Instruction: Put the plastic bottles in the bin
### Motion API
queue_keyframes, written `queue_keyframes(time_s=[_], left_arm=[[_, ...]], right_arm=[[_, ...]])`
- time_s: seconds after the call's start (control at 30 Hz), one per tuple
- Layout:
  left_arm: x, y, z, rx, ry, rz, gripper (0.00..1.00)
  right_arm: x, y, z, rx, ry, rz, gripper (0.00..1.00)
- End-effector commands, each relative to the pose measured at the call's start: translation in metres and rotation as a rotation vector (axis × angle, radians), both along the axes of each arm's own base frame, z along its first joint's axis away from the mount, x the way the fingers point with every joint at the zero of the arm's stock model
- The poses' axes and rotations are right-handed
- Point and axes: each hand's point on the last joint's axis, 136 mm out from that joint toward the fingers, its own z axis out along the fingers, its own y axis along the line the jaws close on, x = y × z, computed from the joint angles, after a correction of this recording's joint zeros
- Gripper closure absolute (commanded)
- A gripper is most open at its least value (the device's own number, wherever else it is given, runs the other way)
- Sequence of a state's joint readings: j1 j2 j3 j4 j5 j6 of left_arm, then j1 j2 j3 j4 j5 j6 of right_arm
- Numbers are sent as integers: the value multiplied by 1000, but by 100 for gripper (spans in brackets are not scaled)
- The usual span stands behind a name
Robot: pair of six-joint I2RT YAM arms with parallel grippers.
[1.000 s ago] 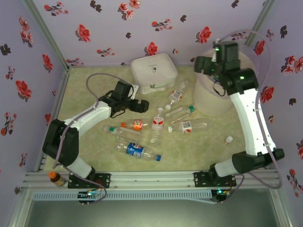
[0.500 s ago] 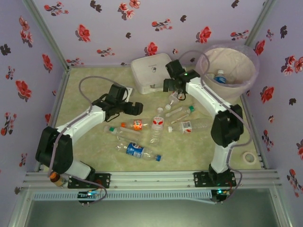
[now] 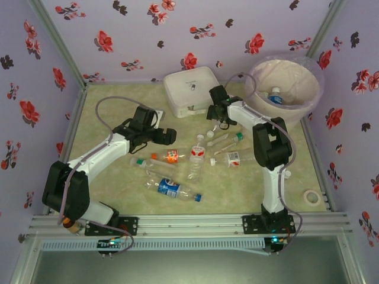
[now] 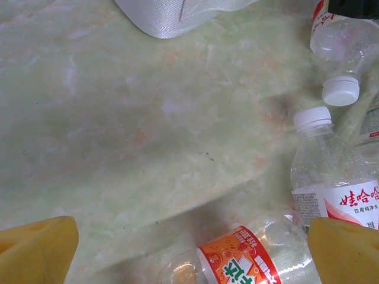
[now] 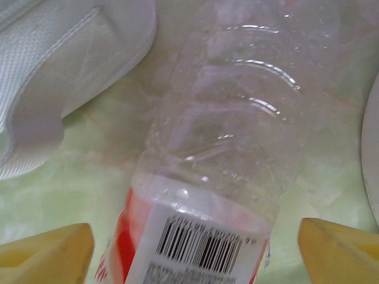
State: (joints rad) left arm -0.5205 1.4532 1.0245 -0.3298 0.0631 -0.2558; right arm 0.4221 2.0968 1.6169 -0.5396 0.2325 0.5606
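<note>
The left arm (image 3: 100, 152) is reaching from the near left corner of the desk (image 3: 112, 112) toward its middle, with its elbow folded low by the base and its forearm slanting up and to the right. The left gripper (image 3: 168, 135) is hovering with its jaws spread wide and nothing between them. In the left wrist view its 2 yellow fingertips (image 4: 37, 248) are sitting at the lower corners. The orange-label bottle (image 4: 249, 260) is lying on the desk between them, and a white-capped bottle (image 4: 331, 171) is lying by the right one.

The right arm (image 3: 273, 186) is rising steeply from the near right, then bending over and stretching left toward the far edge. The right gripper (image 3: 217, 116) is hanging low just beside the white box (image 3: 190, 89). Its jaws are spread and straddling a red-label bottle (image 5: 219, 177) without pinching it. In the right wrist view its fingertips (image 5: 47, 254) are standing clear on both sides.

The bin (image 3: 299, 77) is sitting at the far right corner and holding 1 blue-label bottle (image 3: 275, 96). The other bottles (image 3: 198, 152) are lying on their sides, scattered across the middle of the desk. A blue-label bottle (image 3: 170, 188) is lying nearest the near edge.
</note>
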Motion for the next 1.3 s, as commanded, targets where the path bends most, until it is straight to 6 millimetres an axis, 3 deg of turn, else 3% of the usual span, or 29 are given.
queue_keyframes(time_s=[0.0, 0.2, 0.33, 0.47, 0.57, 0.77, 0.87, 1.0, 1.07, 1.17, 1.27], left_arm=[[-2, 3, 2, -3, 4, 8, 0], [0, 2, 5, 1, 1, 4, 0], [0, 2, 13, 2, -3, 1, 0], [-3, 5, 29, -2, -37, 0, 0], [-4, 8, 35, -5, -52, 8, 0], [-2, 7, 39, -18, -60, 16, 0], [-2, 6, 39, -29, -57, 21, 0], [-6, 8, 36, -35, -53, 31, 0], [-9, 10, 34, -35, -52, 30, 0], [-12, 12, 32, -26, -46, 26, 0], [-15, 13, 29, -11, -37, 15, 0]], right_arm=[[2, 8, -8, 34, -11, 13, 18], [-3, 5, -28, 38, 42, 28, 25], [-2, 10, -12, 45, 13, 62, 39], [-8, 6, 35, -6, -53, 100, 45], [-15, 7, 82, -7, -122, 136, 46], [-33, 16, 200, 53, -290, 253, 52], [-43, 10, 262, 49, -394, 284, 52], [-57, -22, 337, -50, -525, 272, 56], [-60, -46, 361, -119, -559, 244, 62], [-62, -93, 382, -204, -565, 173, 67], [-58, -142, 384, -256, -545, 81, 71]])
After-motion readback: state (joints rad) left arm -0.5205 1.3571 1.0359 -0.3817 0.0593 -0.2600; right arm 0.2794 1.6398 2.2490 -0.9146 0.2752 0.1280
